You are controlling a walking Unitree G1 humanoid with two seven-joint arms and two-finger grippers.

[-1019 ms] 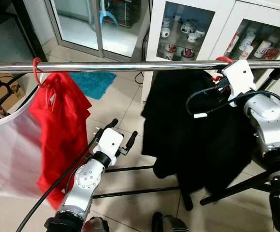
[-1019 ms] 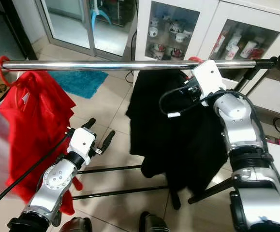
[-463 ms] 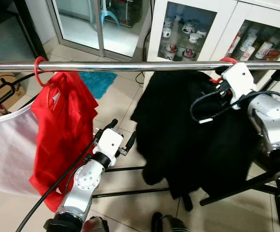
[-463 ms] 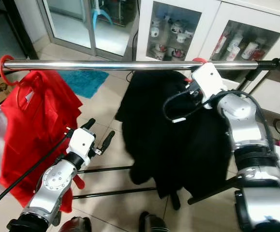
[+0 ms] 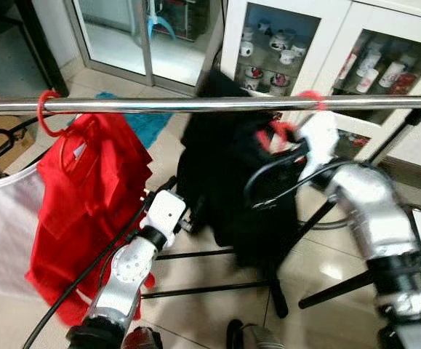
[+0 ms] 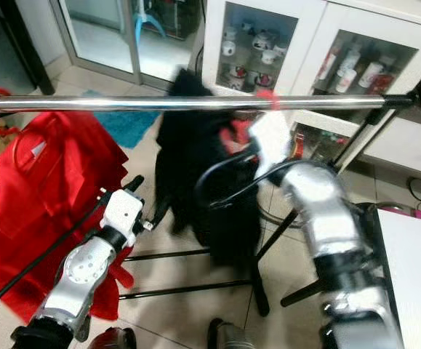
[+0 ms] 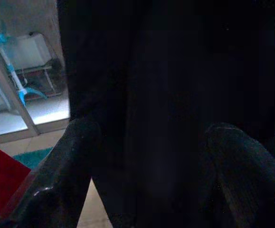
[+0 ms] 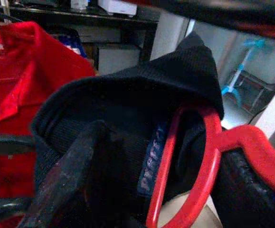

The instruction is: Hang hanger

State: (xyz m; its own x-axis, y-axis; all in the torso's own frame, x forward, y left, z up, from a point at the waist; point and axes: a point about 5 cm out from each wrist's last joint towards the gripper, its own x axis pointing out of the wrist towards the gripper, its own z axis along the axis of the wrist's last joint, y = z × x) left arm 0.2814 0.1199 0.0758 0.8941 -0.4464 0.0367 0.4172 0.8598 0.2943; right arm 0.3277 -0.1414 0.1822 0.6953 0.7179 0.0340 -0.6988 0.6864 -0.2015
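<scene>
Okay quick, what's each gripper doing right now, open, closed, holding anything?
Left gripper: open, empty, beside the black garment.
Right gripper: open, empty, at the red plastic hanger carrying that garment, just below the shiny metal rail.

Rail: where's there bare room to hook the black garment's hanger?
The silver rail is bare between the red garment's hook and the black garment by the right gripper, and again from there toward its right end. Below it is crowded: the red garment, the left gripper and the black fabric sit close together.
</scene>
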